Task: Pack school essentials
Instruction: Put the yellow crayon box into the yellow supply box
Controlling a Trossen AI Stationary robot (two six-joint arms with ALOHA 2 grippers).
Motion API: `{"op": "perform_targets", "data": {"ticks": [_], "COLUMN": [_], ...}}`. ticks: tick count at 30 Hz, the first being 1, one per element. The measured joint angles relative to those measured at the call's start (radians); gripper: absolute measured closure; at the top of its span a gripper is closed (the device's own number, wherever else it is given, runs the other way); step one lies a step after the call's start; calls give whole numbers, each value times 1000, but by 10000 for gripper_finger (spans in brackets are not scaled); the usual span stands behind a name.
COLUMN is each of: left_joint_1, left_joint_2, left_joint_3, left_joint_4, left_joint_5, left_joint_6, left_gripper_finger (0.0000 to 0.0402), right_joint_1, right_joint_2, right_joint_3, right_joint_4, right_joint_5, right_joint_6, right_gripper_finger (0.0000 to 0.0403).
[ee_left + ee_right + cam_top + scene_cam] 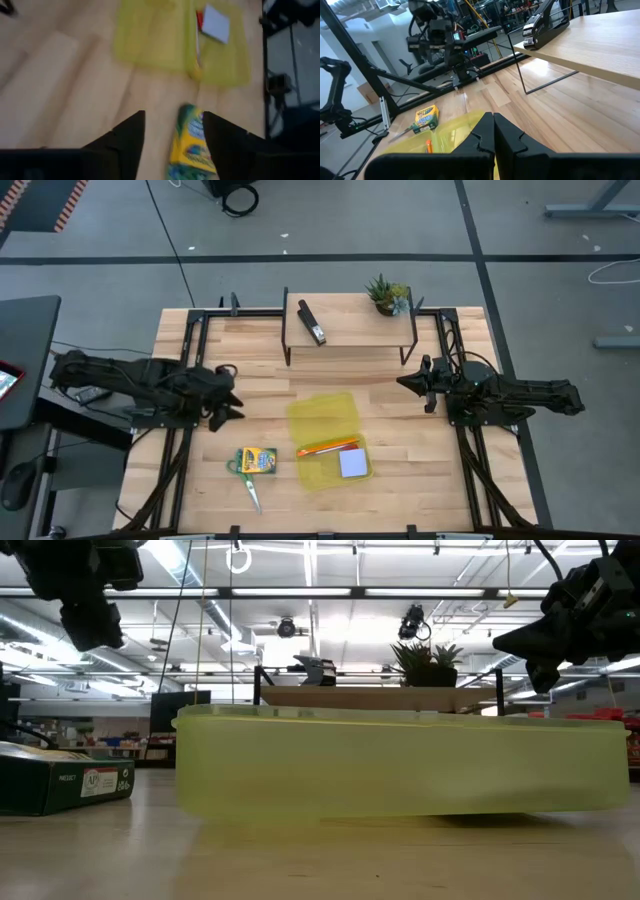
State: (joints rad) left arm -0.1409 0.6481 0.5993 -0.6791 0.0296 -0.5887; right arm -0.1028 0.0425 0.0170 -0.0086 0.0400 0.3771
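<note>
Inside yellow case (322, 418): notepad (353, 463), pencils (328, 447).

The crayon box (191, 145) is blurred and cut off in the left wrist view.

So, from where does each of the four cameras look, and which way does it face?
High: overhead, straight down; both arms beside the translucent yellow plastic case.
Low: table height, facing the case wall; arms above.
Left wrist: over the yellow-green crayon box; open left tool.
Right wrist: toward the black stapler; shut right tool.
All show the case.
</note>
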Motion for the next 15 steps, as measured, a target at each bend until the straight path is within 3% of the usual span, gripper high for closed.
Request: {"op": "perform_targets", "data": {"ticks": [8,15], "left_joint_1": [-83,-166], "left_joint_2": [169,262], "left_joint_3": [21,51], "left_joint_4": [-56,-44], "left_joint_5": [131,127], "left_joint_6": [-55,-143], "left_gripper_finger": [113,70], "right_joint_1": [0,0], "right_joint_2": [0,0], "right_joint_3": [0,0], "right_joint_4": [0,0], "right_joint_5": [0,0], "right_joint_6": [0,0], "right_gripper_finger": [397,397]}}
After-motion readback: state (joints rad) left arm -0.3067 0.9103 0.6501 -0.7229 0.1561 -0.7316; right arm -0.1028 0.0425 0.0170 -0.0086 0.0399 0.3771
